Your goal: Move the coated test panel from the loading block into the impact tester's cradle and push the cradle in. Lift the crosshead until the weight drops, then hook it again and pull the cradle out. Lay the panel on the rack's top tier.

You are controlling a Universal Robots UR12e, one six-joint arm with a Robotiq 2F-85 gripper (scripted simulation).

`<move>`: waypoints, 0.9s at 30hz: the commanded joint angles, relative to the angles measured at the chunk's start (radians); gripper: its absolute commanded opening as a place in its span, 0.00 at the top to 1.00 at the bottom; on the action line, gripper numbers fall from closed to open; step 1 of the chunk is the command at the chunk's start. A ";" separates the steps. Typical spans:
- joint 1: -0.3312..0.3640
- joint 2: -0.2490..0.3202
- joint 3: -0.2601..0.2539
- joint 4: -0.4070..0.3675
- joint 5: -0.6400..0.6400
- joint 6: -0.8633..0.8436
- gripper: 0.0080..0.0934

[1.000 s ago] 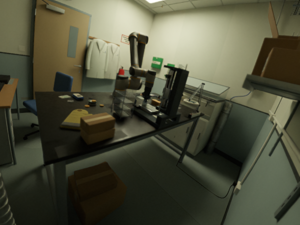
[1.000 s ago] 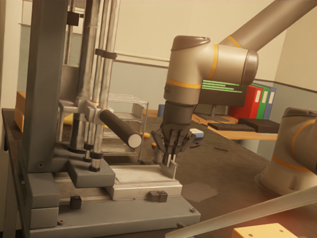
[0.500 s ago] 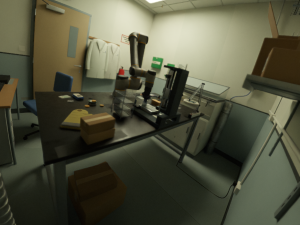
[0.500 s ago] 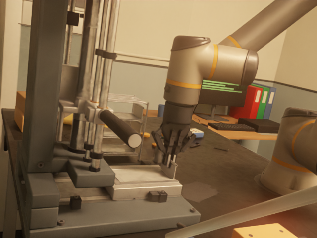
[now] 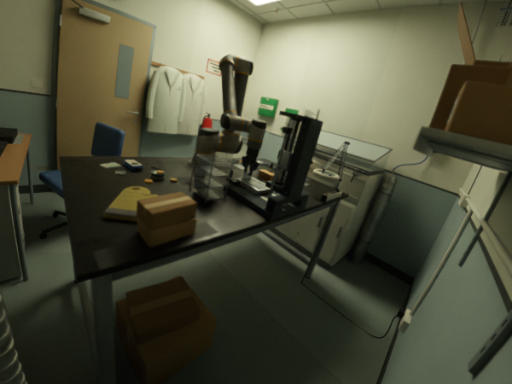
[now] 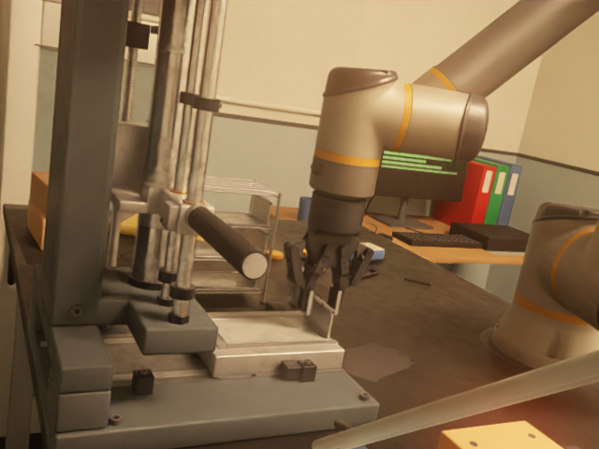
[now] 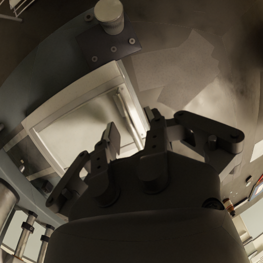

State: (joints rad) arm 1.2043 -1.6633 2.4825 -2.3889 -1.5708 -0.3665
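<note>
The cradle's upright handle plate (image 6: pixel 320 316) (image 7: pixel 127 112) stands at the outer end of the cradle (image 6: pixel 271 345) (image 7: pixel 82 120), right under my gripper (image 6: pixel 321 302) (image 7: pixel 131 125). The gripper is open and holds nothing; its fingers stand on either side of the plate. The pale coated panel (image 6: pixel 263 331) (image 7: pixel 82 132) lies flat in the cradle. The cradle sits pulled out on the impact tester's base (image 6: pixel 213 406) (image 5: pixel 277 196). The crosshead's dark handle (image 6: pixel 227 244) juts out above the cradle. The wire rack (image 6: pixel 237 232) (image 5: pixel 209 177) stands behind the tester.
The tester's column (image 6: pixel 82 159) (image 5: pixel 299 154) rises left of the cradle. The arm's base (image 6: pixel 551 290) is on the right. Cardboard boxes (image 5: pixel 166 218) and small items lie on the near table. A desk with keyboard (image 6: pixel 435 239) and binders stands behind.
</note>
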 commanded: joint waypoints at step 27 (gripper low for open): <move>0.000 -0.043 -0.023 0.064 0.000 0.000 0.47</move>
State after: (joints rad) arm 1.2043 -1.7065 2.4603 -2.3243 -1.5708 -0.3665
